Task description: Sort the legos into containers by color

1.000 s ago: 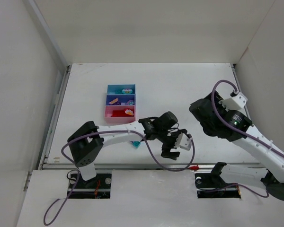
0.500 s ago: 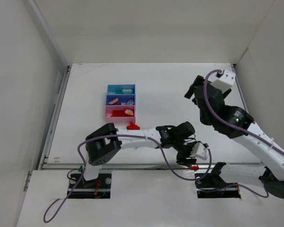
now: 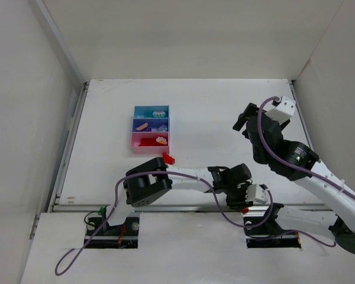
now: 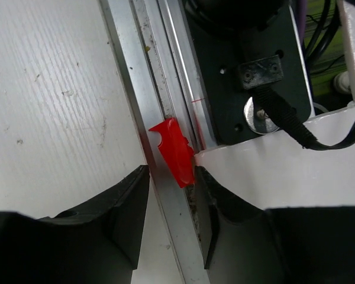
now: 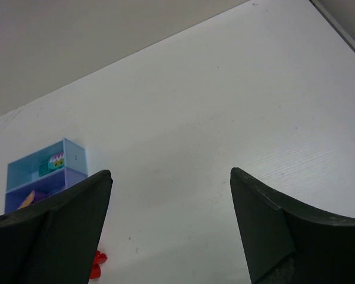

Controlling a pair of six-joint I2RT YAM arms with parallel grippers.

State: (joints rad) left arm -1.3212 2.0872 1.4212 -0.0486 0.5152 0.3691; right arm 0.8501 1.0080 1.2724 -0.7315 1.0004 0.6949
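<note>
**Sorting scene, seen from above and from both wrists.** We take the trays (image 3: pixel 149 150) as our landmark. They are three joined compartments on the table (image 3: pixel 225 100): light blue farthest from the arms, purple-blue in the middle, pink nearest. Small pieces lie in each compartment. A teal piece (image 3: pixel 160 112) sits in the light blue one, and the rest are too small for us to name.

A red brick (image 3: pixel 167 158) lies on the table just beside the near right corner of the trays, apart from the pink wall. A second red brick (image 4: pixel 176 151) lies well to the right of the trays and nearer the arms, on the metal rail (image 4: pixel 136 59) at the table's edge.

The left gripper (image 4: pixel 171 177) hangs over this second brick, jaws narrowed, one on either side. In the left wrist view one finger (image 4: pixel 210 201) meets the brick's edge. A strip of rail shows between the brick and the other finger (image 4: pixel 127 207), so we read no grip.

The right gripper (image 5: pixel 170 177) is raised well to the right of the trays, jaws wide and holding nothing.
</note>
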